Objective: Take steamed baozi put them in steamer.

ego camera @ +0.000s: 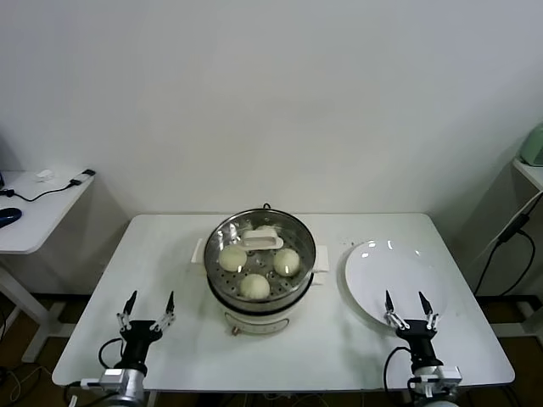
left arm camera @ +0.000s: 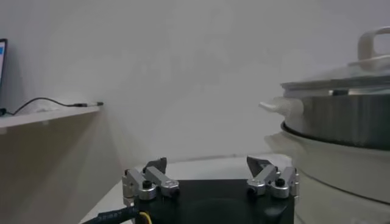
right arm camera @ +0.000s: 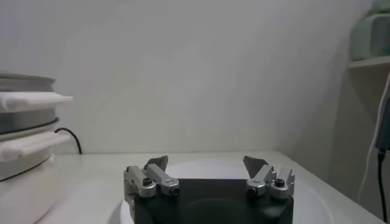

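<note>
Four cream-white domed baozi [ego camera: 255, 271] inside round stainless-steel steamer [ego camera: 254, 318], table centre
Only head view shows them; left gripper [ego camera: 147, 309] and right gripper [ego camera: 409, 310] near, fingers apart, empty; white plate [ego camera: 365, 280] right

**Buns in the pot, both arms low**

The steamer [ego camera: 260, 270] sits mid-table with a glass lid [ego camera: 261, 246] over it and four steamed baozi [ego camera: 253, 286] visible through the glass. The white plate [ego camera: 373, 284] lies bare to its right. The left gripper [ego camera: 147, 306] and right gripper [ego camera: 406, 303] wait at the table's [ego camera: 170, 246] near edge, jaws spread, holding nothing.
</note>
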